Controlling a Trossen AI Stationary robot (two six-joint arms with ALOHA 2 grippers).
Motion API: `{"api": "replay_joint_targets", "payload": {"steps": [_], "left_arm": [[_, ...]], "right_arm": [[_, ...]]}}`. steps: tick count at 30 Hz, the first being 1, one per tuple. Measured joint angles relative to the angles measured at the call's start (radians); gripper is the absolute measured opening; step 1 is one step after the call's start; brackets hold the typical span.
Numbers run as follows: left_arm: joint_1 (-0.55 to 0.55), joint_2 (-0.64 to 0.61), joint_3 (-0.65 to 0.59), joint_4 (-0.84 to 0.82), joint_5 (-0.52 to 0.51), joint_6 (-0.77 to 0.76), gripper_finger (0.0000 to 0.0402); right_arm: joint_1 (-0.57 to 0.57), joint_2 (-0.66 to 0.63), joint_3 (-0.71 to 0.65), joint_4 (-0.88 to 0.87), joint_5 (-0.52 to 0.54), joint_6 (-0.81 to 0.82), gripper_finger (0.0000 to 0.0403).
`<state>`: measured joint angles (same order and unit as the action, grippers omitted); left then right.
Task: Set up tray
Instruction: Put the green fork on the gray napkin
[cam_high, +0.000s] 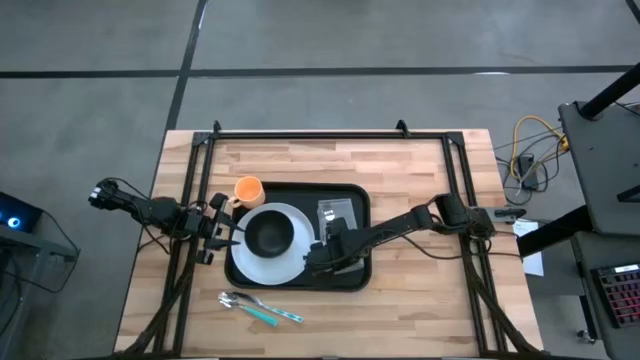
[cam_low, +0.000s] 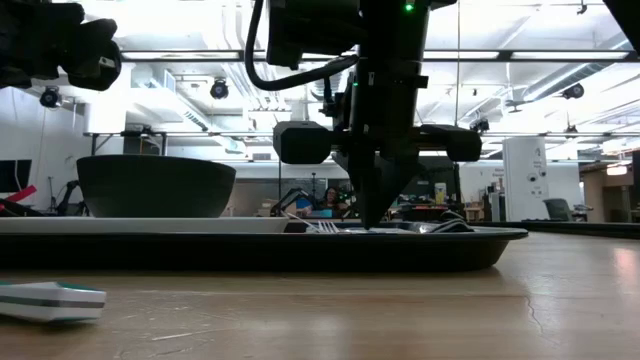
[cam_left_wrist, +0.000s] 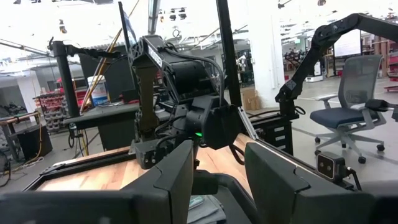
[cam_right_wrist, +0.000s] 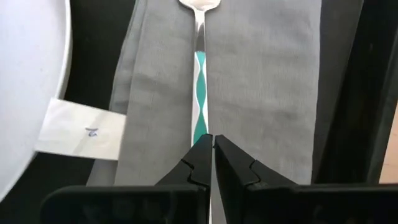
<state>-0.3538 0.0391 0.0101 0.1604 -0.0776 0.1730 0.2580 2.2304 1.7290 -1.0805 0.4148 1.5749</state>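
Note:
The black tray (cam_high: 352, 275) lies at the table's middle. On its left half stands a white plate (cam_high: 250, 268) with a dark bowl (cam_high: 268, 233). A folded grey napkin (cam_right_wrist: 267, 93) lies on the tray's right half, and a fork (cam_right_wrist: 199, 37) with a teal and silver handle lies along it. My right gripper (cam_right_wrist: 213, 142) is down over the napkin, shut just above the fork. In the low view its tips (cam_low: 372, 222) reach tray level. My left gripper (cam_left_wrist: 217, 180) waits open at the table's left, beside the plate, holding nothing. My right gripper's two fingertips are shut together over the fork's handle (cam_right_wrist: 200, 127), toward the handle's free end. The fingers slant steeply down from the table's right side. The fork lies about level along the napkin, its tines (cam_low: 322, 227) pointing away from the fingers.
An orange cup (cam_high: 248, 190) stands in the tray's far left corner. Two teal-handled utensils (cam_high: 262, 309) lie on the table in front of the tray. A small white tag (cam_right_wrist: 81, 130) sticks out between napkin and plate. Bare wood lies to the tray's right.

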Motion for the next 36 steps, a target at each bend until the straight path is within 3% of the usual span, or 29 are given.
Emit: {"api": "replay_joint_targets", "payload": {"steps": [11,25,36], "left_arm": [[-0.001,0.000,0.000,0.000,0.000,0.000,0.0126],[0.000,0.000,0.000,0.000,0.000,0.000,0.0126],[0.000,0.000,0.000,0.000,0.000,0.000,0.0126]], "right_arm": [[-0.011,-0.003,0.034,0.021,0.003,-0.116,0.0015],[-0.015,-0.003,0.030,0.022,-0.042,-0.143,0.0107],[-0.016,0.012,0.004,0.054,-0.054,-0.139,0.0090]]}}
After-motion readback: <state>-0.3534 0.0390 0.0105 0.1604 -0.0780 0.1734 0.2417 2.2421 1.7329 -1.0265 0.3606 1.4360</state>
